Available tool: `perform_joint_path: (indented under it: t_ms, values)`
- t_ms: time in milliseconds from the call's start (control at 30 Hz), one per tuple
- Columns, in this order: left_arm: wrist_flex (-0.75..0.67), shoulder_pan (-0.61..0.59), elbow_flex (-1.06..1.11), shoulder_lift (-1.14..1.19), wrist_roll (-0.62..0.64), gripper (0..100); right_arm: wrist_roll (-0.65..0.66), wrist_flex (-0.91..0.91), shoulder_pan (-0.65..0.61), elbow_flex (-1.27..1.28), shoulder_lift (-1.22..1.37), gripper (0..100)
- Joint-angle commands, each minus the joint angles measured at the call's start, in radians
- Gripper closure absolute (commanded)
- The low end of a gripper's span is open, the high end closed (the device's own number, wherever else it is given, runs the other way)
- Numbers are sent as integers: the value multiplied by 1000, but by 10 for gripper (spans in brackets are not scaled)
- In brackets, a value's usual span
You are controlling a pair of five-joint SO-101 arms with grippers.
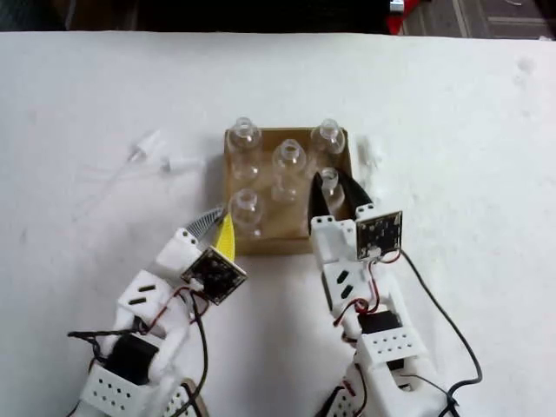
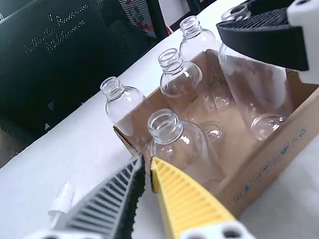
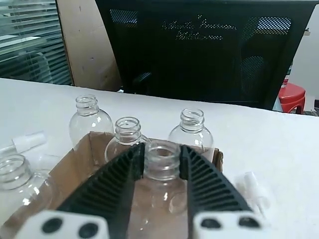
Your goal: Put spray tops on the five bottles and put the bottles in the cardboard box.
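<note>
The right gripper [image 3: 162, 148] is clamped on the neck of one clear bottle [image 3: 162, 167]. This bottle stands upright in the cardboard box [image 1: 287, 246], its long axis vertical and crossing the black jaws at right angles, with its open mouth just above them. The other four bottles also stand in the box, uncapped, ahead of and beside those jaws.

The left gripper [image 2: 147, 162] holds nothing. Its grey and yellow jaws are drawn nearly together, and their tips sit just short of the nearest bottle [image 2: 169, 134]. Two spray tops [image 1: 165, 155] lie flat on the table outside the box, ahead of these jaws and off to their outer side. Another spray top [image 1: 369, 154] lies beyond the right jaws on their outer side.

With the right jaws occupied steadying the bottle, the left arm looks the likelier one to fetch a top, and it would need to swing outward away from the box.
</note>
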Motion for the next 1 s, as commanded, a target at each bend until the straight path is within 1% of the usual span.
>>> perform_joint_path:
  t_ms: [0, 200, 433, 567, 667, 733, 967]
  values:
    - [11, 4, -3, -15, -11, 976, 15, 15, -7, 15, 1, 869]
    - [9, 4, -3, -15, -11, 976, 15, 12, -7, 15, -1, 905]
    - [8, 4, -3, -15, -11, 976, 15, 12, -7, 15, -2, 903]
    - [8, 4, -3, -15, -11, 976, 14, 38, -7, 17, -71, 903]
    - [8, 4, -3, -15, -11, 976, 12, 154, -7, 21, -189, 903]
    - [6, 4, -3, -15, -11, 976, 6, 265, -7, 21, -305, 903]
    - [6, 4, -3, -15, -11, 976, 5, 762, -7, 21, -835, 903]
